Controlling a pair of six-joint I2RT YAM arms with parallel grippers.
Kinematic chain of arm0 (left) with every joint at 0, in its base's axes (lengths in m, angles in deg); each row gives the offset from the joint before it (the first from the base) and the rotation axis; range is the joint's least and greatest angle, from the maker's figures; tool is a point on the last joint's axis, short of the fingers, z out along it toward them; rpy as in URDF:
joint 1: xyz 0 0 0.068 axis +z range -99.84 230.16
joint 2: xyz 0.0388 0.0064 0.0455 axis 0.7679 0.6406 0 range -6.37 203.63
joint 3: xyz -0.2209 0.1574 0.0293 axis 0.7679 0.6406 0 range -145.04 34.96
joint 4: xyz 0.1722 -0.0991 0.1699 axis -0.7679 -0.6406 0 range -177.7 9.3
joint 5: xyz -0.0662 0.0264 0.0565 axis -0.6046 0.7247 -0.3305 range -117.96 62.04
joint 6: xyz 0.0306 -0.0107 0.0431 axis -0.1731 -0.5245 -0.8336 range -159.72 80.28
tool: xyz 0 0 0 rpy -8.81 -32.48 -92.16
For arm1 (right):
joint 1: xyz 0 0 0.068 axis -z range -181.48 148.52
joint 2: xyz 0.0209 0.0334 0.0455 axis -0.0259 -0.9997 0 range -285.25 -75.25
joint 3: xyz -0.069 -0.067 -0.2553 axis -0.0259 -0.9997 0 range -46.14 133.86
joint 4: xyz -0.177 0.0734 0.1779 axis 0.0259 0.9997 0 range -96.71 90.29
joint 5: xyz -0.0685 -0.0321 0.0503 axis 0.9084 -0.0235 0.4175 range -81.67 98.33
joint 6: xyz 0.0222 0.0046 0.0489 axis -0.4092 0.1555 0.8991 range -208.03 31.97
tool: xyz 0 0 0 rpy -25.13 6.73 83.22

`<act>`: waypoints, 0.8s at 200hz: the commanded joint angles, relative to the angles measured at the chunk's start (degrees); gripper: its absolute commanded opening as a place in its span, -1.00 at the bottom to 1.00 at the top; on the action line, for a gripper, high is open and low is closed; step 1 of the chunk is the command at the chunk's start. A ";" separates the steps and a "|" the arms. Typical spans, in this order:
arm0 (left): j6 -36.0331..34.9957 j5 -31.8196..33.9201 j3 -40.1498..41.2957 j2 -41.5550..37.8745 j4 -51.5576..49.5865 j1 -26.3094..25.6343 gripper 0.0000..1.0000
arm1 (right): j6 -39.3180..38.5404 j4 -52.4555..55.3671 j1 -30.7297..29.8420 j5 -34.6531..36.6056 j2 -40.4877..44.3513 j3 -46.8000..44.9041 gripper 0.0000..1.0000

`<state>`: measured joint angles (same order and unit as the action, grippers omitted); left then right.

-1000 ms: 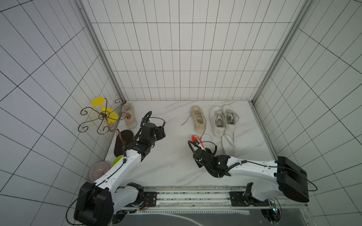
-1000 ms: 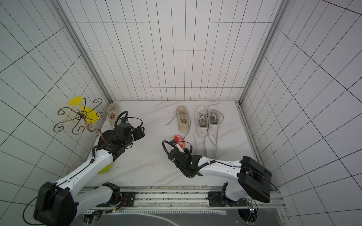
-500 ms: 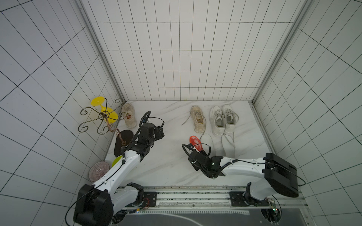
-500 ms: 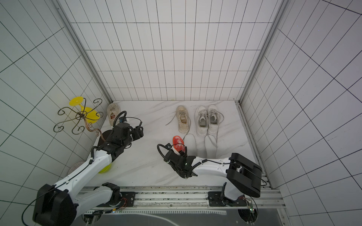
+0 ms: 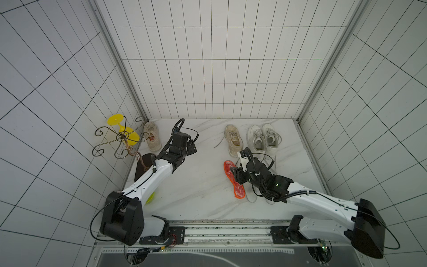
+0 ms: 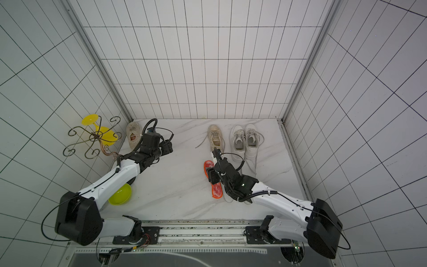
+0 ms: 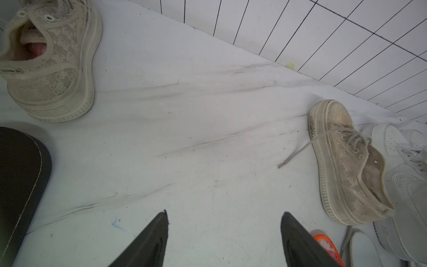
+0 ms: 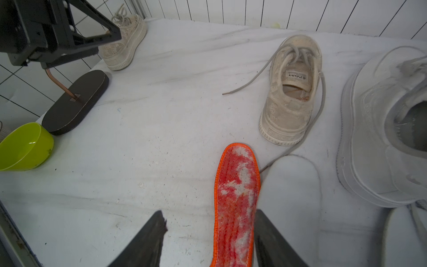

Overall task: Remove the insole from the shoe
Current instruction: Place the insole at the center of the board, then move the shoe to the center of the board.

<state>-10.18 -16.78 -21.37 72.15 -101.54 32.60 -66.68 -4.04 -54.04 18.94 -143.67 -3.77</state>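
A flat insole with a bright orange stitched rim and a red-and-white fuzzy face [image 8: 235, 203] is lying loose on the white marbled worktop [image 8: 150, 138], fully outside every shoe and touching a plain white insole [image 8: 291, 196] along one edge. The beige lace low-top sneaker [image 8: 291, 92] it most likely belongs to is sitting near its far end with its laces trailing undone. Judging by this, the removal itself is looking finished, with only pulling the arm clear left to do. The right gripper [image 8: 210, 216] is hovering low over the middle of the orange insole, its two dark jaws standing well apart and straddling the insole without pinching it. In both top views the right arm is stretching forward from the base rail, its wrist tipping down. The left gripper [image 7: 225, 215] is also standing wide open and holding nothing, hanging above bare worktop while the left arm is reaching forward.
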 commanded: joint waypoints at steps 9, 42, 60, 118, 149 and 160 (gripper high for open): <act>-0.87 7.83 -3.59 2.77 -1.54 0.42 0.52 | 3.03 0.34 0.00 -6.04 -3.11 -3.82 0.18; -2.17 17.63 -12.98 10.76 -8.32 2.56 0.54 | 3.62 -0.99 0.00 -4.97 -0.86 -5.50 0.22; -3.01 22.05 -18.17 16.37 -10.69 4.45 0.56 | 3.70 -1.14 0.08 -4.10 1.26 -6.20 0.25; -5.10 29.26 -39.14 35.09 -20.50 11.06 0.63 | 3.96 0.56 0.34 -0.26 11.62 -11.10 0.31; -5.42 30.96 -48.59 42.49 -24.68 13.71 0.63 | 3.47 0.05 0.52 1.55 19.03 -15.44 0.36; -5.90 31.78 -50.98 44.60 -25.16 14.24 0.63 | 2.93 0.29 0.66 1.82 20.60 -16.14 0.36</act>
<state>-15.26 10.80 -66.99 113.18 -122.39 45.56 -63.40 -4.06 -53.97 18.24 -126.28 -15.79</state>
